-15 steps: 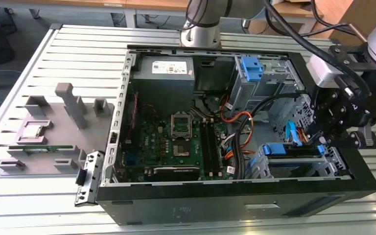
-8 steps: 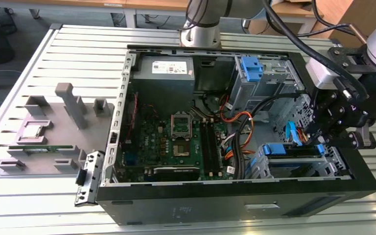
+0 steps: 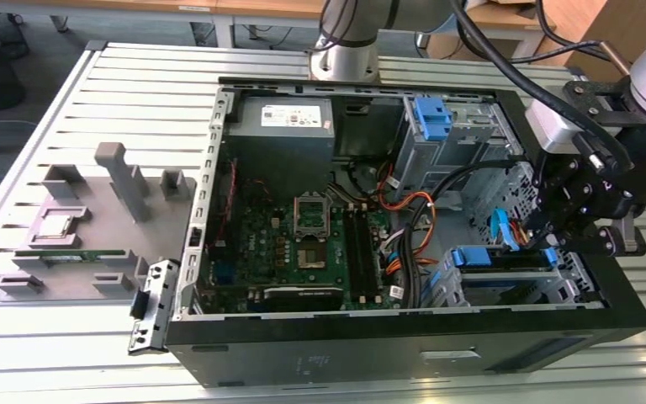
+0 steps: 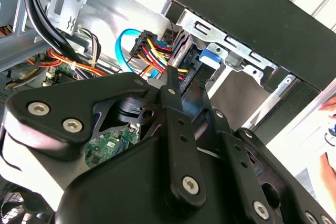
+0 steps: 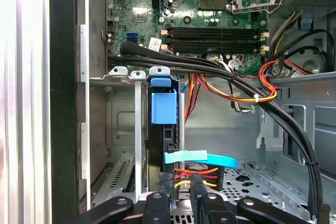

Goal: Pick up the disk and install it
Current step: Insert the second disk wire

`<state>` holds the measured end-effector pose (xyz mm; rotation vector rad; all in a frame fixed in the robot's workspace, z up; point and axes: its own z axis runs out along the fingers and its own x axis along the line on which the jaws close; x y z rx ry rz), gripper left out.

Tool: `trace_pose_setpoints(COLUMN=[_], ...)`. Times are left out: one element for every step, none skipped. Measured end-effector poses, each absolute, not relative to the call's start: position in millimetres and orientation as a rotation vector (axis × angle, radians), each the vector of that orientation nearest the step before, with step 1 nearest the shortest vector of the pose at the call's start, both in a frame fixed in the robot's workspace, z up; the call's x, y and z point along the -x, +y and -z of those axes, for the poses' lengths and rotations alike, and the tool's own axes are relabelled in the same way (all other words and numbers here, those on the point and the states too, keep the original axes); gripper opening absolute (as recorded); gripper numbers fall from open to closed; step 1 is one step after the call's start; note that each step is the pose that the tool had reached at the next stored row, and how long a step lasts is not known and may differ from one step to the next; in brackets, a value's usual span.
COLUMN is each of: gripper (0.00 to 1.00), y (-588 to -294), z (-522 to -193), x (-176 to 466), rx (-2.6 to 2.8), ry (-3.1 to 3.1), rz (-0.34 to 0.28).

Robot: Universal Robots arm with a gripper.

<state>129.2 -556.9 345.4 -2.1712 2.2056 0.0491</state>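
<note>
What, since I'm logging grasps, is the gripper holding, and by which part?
Cannot tell: the gripper is at the cabled end of the rectangular blue-railed disk.

The disk (image 3: 500,257) sits in the lower right of the exterior view, seated in a metal drive cage inside the open computer case. Its blue plastic carrier front faces up and its dark body lies slotted below. In the first wrist view the disk (image 5: 164,129) stands on edge at lower centre, a blue tab at its outer end, its dark side running between the cage's metal rails. The label is not visible.
</note>
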Motion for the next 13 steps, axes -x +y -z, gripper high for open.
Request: trace_pose_setpoints(gripper=[0.30, 0.30, 0.30, 0.30, 0.30, 0.28, 0.22, 0.22, 0.11, 0.11, 0.11, 0.11, 0.11], y=[-556.8, -556.8, -556.8, -556.8, -556.8, -556.9, -556.8, -556.8, -556.8, -556.8, -556.8, -556.8, -556.8], z=[-345.4, -345.4, -345.5, -345.5, -345.4, -345.4, -345.4, -345.4, -345.4, -345.4, -345.4, -345.4, -345.4], x=[-129.2, -129.2, -129.2, -129.2, -129.2, -129.2, -129.2, -129.2, -129.2, -129.2, -129.2, -129.2, -129.2], rx=[2.171, 2.171, 2.171, 2.171, 2.171, 2.171, 2.171, 2.171, 2.171, 2.171, 2.171, 2.171, 2.171], ry=[2.206, 2.206, 2.206, 2.206, 2.206, 2.206, 2.206, 2.206, 2.206, 2.206, 2.206, 2.206, 2.206], rz=[-0.049, -0.049, -0.049, -0.049, -0.049, -0.049, -0.049, -0.049, -0.049, -0.049, -0.049, -0.049, -0.049])
